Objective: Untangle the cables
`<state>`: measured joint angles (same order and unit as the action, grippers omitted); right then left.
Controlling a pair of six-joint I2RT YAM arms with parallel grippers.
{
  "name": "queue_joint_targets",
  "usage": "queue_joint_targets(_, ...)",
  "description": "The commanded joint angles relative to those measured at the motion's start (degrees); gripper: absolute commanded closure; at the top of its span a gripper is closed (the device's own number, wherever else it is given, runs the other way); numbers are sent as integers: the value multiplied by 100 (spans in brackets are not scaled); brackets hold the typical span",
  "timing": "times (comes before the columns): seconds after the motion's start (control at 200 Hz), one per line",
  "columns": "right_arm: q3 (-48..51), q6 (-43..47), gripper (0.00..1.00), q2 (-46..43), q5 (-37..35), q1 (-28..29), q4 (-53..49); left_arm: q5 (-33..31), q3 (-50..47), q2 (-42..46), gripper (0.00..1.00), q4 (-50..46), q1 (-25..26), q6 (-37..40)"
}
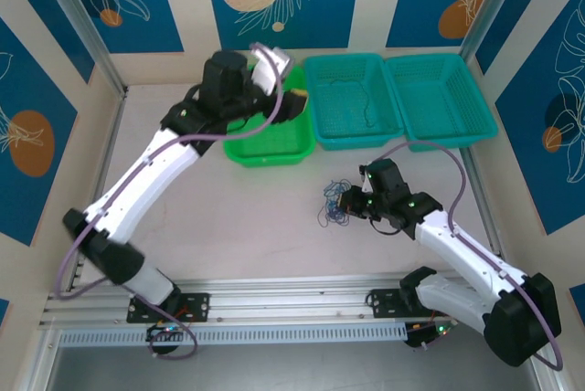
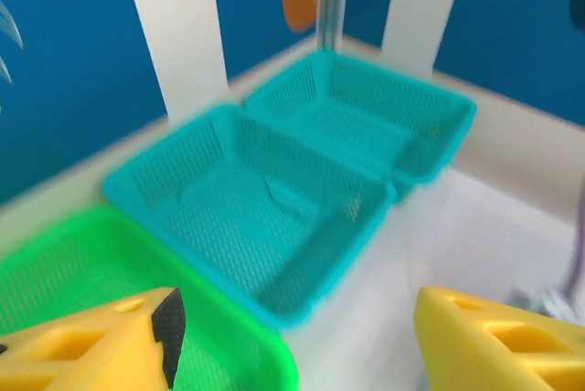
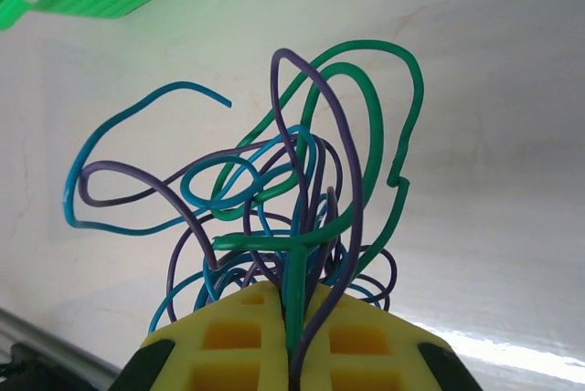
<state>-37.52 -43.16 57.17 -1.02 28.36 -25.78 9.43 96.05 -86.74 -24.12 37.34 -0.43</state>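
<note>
The right gripper (image 3: 291, 318) has its yellow fingers pressed together, pinching the cables (image 3: 302, 199) at the base of the tangle. Blue, teal and purple strands loop out from the pinch, interlocked. In the top view the tangle is over the white table (image 1: 228, 217), right of centre; contact with the surface cannot be confirmed. The left gripper (image 2: 294, 336) is spread wide, holding nothing, above the right end of the green basket (image 1: 270, 155). Beyond stand the middle teal basket (image 1: 312, 103), containing a thin dark strand (image 1: 366, 117), and the right teal basket (image 1: 475, 108).
</note>
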Motion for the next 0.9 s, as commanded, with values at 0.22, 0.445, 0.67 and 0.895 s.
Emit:
queue_joint_targets(0.22, -119, 368, 99, 885, 2051, 114, 1754, 1299, -4329, 1657, 38, 2127, -33, -3197)
queue_joint_targets(0.445, -14, 289, 99, 1164, 2652, 117, 2294, 1376, -5467, 1977, 42, 2434, -55, -4411)
queue_joint_targets(0.67, 102, 28, 99, 1183, 3123, 122, 2832, 1802, -6024, 1581, 43, 4147, -174, -6444)
queue_joint_targets(0.895, 170, -252, 99, 1160, 3328, 118, 3161, 1949, -5978, 1365, 56, 4759, -221, -6904)
